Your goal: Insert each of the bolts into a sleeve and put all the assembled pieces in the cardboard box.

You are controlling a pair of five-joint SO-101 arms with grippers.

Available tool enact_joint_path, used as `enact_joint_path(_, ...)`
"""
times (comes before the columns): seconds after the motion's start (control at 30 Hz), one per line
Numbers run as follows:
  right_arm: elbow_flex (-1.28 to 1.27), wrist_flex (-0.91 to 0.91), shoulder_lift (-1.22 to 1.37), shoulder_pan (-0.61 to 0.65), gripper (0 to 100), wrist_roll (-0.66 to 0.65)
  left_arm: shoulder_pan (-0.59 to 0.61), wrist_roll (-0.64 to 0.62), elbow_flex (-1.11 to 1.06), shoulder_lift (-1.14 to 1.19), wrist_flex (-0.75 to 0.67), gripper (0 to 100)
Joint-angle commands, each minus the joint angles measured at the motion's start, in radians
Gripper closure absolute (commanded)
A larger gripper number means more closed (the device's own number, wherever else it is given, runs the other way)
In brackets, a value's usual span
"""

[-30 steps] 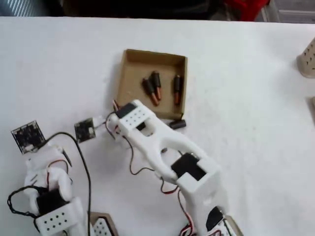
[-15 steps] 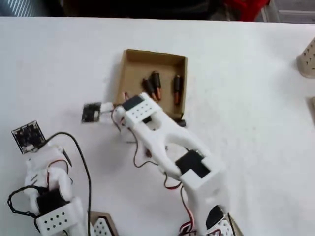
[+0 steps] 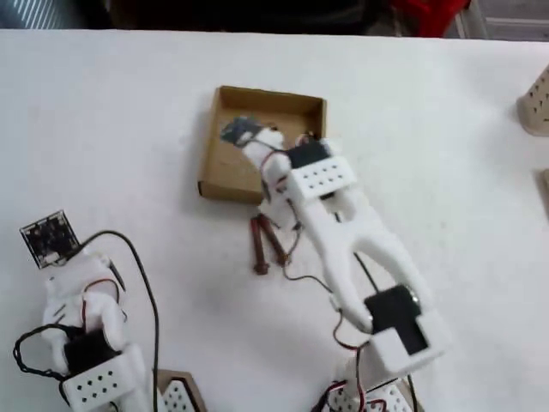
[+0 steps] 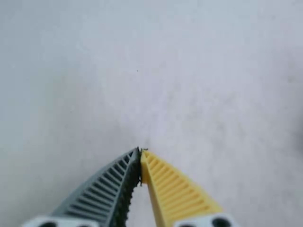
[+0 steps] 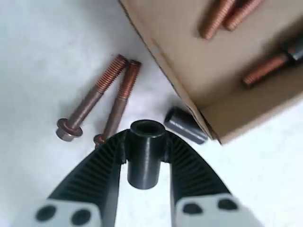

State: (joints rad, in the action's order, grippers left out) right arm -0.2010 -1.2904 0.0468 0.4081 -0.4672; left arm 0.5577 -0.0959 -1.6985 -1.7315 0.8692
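Observation:
In the right wrist view my right gripper (image 5: 146, 137) is shut on a black sleeve (image 5: 146, 160), held upright above the table. Beyond it two copper bolts (image 5: 90, 101) lie side by side, and a second black sleeve (image 5: 185, 125) lies against the corner of the cardboard box (image 5: 189, 71). Assembled pieces (image 5: 262, 68) rest inside the box. From above, the right arm (image 3: 343, 223) stretches over the box (image 3: 225, 163), with the two bolts (image 3: 268, 245) just in front of it. My left gripper (image 4: 140, 151) is shut over bare white table; its arm (image 3: 81, 335) sits at the near left.
A cream perforated object (image 3: 536, 103) stands at the right edge of the table. The left arm's camera board (image 3: 50, 236) and black cable (image 3: 146, 283) lie at the near left. The white table (image 3: 129, 129) is bare to the left and right of the box.
The right arm has swung right and forward, from left of the box to over it. That uncovered the two bolts on the table. The left arm has not moved.

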Motion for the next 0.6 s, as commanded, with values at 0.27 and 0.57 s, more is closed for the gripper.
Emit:
enact_joint_path(0.27,-0.347,0.039,-0.357,-0.257,98.1,0.066,-0.064,0.08,0.0,-0.005,0.018,98)
enact_joint_path(0.57,-0.606,0.208,-0.412,-0.513,98.1,0.084,-0.165,0.153,0.0,-0.005,0.038,98)
